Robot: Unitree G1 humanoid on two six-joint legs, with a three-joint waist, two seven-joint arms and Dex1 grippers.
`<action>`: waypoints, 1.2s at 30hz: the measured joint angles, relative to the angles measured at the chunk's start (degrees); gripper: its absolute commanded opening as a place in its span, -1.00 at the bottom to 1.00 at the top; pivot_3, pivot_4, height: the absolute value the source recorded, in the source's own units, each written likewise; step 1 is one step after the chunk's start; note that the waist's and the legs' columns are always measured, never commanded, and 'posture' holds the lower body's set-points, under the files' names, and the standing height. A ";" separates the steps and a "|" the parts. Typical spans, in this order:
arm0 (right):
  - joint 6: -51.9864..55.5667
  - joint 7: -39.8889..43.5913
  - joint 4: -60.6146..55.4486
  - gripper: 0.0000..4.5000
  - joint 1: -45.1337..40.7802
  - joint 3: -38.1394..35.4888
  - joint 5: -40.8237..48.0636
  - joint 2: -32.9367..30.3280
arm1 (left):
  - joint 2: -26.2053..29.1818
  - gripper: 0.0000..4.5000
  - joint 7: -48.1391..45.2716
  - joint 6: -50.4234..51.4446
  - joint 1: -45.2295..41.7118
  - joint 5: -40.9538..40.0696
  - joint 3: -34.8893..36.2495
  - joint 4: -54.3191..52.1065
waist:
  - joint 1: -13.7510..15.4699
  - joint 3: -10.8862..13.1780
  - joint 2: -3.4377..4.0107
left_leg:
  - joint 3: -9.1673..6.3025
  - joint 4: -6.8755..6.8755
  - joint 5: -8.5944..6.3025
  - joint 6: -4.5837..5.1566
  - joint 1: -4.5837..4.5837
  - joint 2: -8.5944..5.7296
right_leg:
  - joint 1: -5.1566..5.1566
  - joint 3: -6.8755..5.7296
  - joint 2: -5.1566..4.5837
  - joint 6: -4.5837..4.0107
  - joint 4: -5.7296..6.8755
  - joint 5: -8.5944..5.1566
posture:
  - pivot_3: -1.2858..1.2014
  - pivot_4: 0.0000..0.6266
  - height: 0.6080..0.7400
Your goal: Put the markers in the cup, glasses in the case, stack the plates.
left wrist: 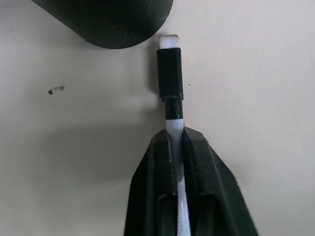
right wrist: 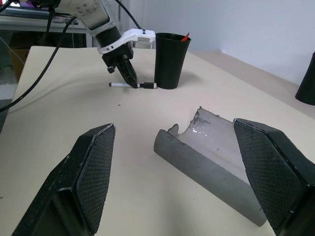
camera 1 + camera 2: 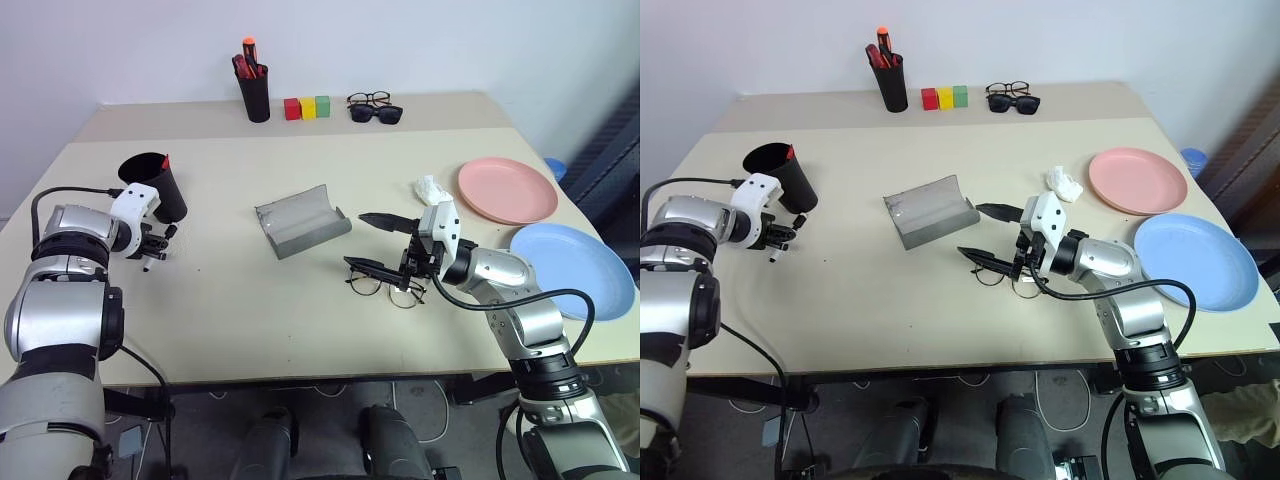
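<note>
The left gripper (image 1: 177, 142), jaws pinched shut on the slim white marker with a black cap (image 1: 171, 73), holds it flat on the beige table (image 3: 230, 300) beside the tapered matte black cup (image 3: 160, 185); a straight lift, then tilting cap-down, should clear the rim. The right gripper (image 3: 385, 243) hovers open over the wire-frame glasses (image 3: 385, 287).

Place: a lab or test room, set up for robot trials.
Table: plain beige table (image 3: 220, 300) against a bare white wall (image 3: 120, 50).
Props: a pen pot (image 3: 254, 97), three coloured blocks (image 3: 306, 107) and spare glasses (image 3: 374, 108) lined up at the far edge.
Cables: loose leads on the floor (image 3: 750, 405) under the table.
Background: the right wrist view shows a bench with wires (image 2: 29, 19) behind.
</note>
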 measured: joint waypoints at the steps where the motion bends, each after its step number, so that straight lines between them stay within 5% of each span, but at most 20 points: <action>1: -0.10 -0.03 0.01 0.74 0.00 0.00 -0.02 0.00 | 0.09 -0.97 -0.58 0.05 0.06 -0.01 0.00 -0.18 | 0.00 0.00 0.00 | 0.00 -0.01 0.00 0.00 -0.02 0.00 | -0.01 0.00 0.00 0.00 -0.02 0.00 | 0.03 -0.52 1.00; 6: -0.47 -0.38 0.27 0.74 0.00 -0.09 -0.02 0.04 | 1.64 -0.97 -8.87 -3.48 2.77 -0.18 -1.26 -4.14 | 0.09 0.02 -0.02 | 0.06 -0.08 0.00 0.00 -0.13 -0.01 | -0.12 0.02 -0.02 0.01 -0.12 -0.01 | 0.03 -0.52 1.00; 10: -0.52 -0.87 0.51 0.74 0.36 -0.74 0.01 0.04 | 3.71 -0.97 -22.11 -5.66 15.41 -5.22 -1.29 -24.66 | 0.24 0.03 -0.01 | 0.08 -0.18 -0.01 -0.01 -0.27 0.01 | -0.25 0.11 -0.05 -0.07 -0.21 0.01 | 0.03 -0.52 1.00; 13: -0.58 -1.07 0.54 0.74 0.59 -1.24 -0.01 0.05 | 2.41 -0.97 -23.49 -2.11 23.85 -10.55 1.56 -40.60 | 0.70 0.04 -0.03 | 0.00 -0.08 -0.01 -0.01 -0.55 0.01 | -0.39 0.09 -0.07 -0.17 -0.33 0.07 | 0.03 -0.52 1.00; 18: -0.74 -1.66 0.65 0.74 0.75 -1.36 -0.07 0.18 | -5.11 -0.97 -11.47 -1.75 27.95 -17.54 9.30 -58.45 | 0.64 0.18 -0.29 | -0.11 0.08 0.03 -0.06 -0.92 -0.01 | -0.70 0.03 -0.04 -0.41 -0.33 0.27 | 0.03 -0.52 1.00; 23: -1.44 -2.31 2.59 0.74 0.50 -1.71 -0.39 0.54 | -17.39 -0.97 14.52 -23.09 20.84 -20.33 21.27 -56.65 | 0.59 0.22 -0.39 | -0.12 0.06 0.06 -0.12 -0.88 0.00 | -0.70 -0.01 -0.02 -0.38 -0.37 0.29 | 0.03 -0.52 1.00; 27: -2.82 -2.71 5.16 0.74 -0.57 -1.69 -1.01 1.24 | -18.82 -0.97 30.35 -38.69 14.51 -18.02 23.96 -49.44 | 0.38 0.22 -0.39 | 0.00 0.03 0.07 -0.12 -0.86 -0.02 | -0.67 0.01 -0.02 -0.34 -0.51 0.37 | 0.03 -0.52 1.00; 36: -5.51 -2.48 9.47 0.74 -5.49 -0.99 -2.45 4.06 | -16.10 -0.97 51.23 -54.68 14.38 -11.33 24.19 -36.80 | 0.30 0.22 -0.40 | 0.00 0.05 0.07 -0.11 -0.90 -0.08 | -0.61 0.02 -0.02 -0.22 -0.64 0.47 | 0.03 -0.52 1.00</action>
